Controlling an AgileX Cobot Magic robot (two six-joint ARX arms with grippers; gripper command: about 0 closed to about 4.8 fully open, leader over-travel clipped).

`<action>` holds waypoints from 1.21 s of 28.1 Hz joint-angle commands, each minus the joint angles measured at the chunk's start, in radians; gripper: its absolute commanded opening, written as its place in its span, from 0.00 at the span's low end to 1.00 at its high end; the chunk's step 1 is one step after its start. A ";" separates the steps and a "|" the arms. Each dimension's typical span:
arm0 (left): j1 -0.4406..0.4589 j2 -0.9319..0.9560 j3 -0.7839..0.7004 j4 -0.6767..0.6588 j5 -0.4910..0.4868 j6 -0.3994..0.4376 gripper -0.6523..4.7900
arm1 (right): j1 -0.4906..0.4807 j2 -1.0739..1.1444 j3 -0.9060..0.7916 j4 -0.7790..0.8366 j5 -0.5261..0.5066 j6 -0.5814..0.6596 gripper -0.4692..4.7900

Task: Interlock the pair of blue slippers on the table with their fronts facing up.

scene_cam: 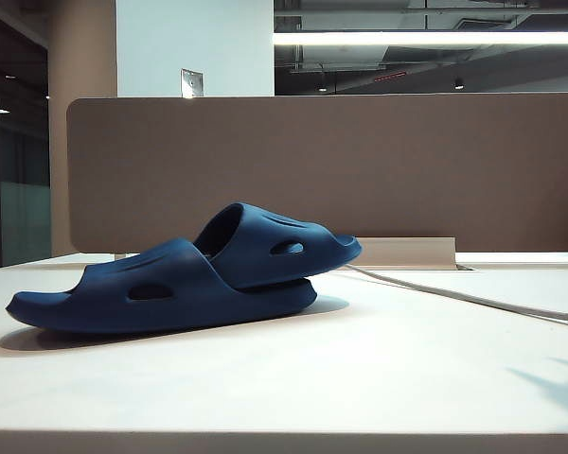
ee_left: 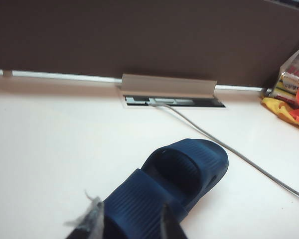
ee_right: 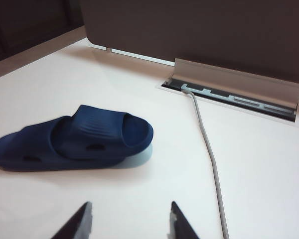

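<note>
Nearest the exterior camera lies the bare front of the smooth off-white table, with neither arm in that view. On it, left of centre, sits the pair of dark navy-blue moulded foam slippers: one is pushed through the other's wide ridged strap, its rounded end poking out and tilted up to the right, straps and upper sides facing up. By the look of it, the interlocking is done and little is left beyond clearing the arms away.

The left gripper shows only in its own wrist view, well above the nested slippers' ridged strap; its two fingertips stand apart with the strap behind the gap, and they neither touch nor hold it. The right gripper hangs over bare table, well apart from the pair, jaws spread with nothing between them.

Further back, a grey cable runs across the table into a recessed cable tray with a raised beige flap; inside, only the cable's end and dark slots show. Behind stands the brown partition panel. At the left wrist view's far edge sits a clear bag of packets, contents unclear.
</note>
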 commanded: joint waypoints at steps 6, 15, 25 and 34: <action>0.000 -0.059 -0.105 0.043 0.007 -0.010 0.39 | 0.002 0.001 -0.056 -0.010 -0.002 0.003 0.46; 0.000 -0.059 -0.211 0.058 0.005 -0.148 0.35 | 0.002 -0.002 -0.148 0.165 0.044 0.006 0.46; 0.000 -0.060 -0.286 0.121 -0.029 -0.146 0.11 | 0.002 -0.008 -0.358 0.416 -0.011 0.116 0.15; 0.000 -0.060 -0.411 0.302 -0.029 -0.138 0.11 | 0.002 -0.007 -0.486 0.525 0.026 0.112 0.09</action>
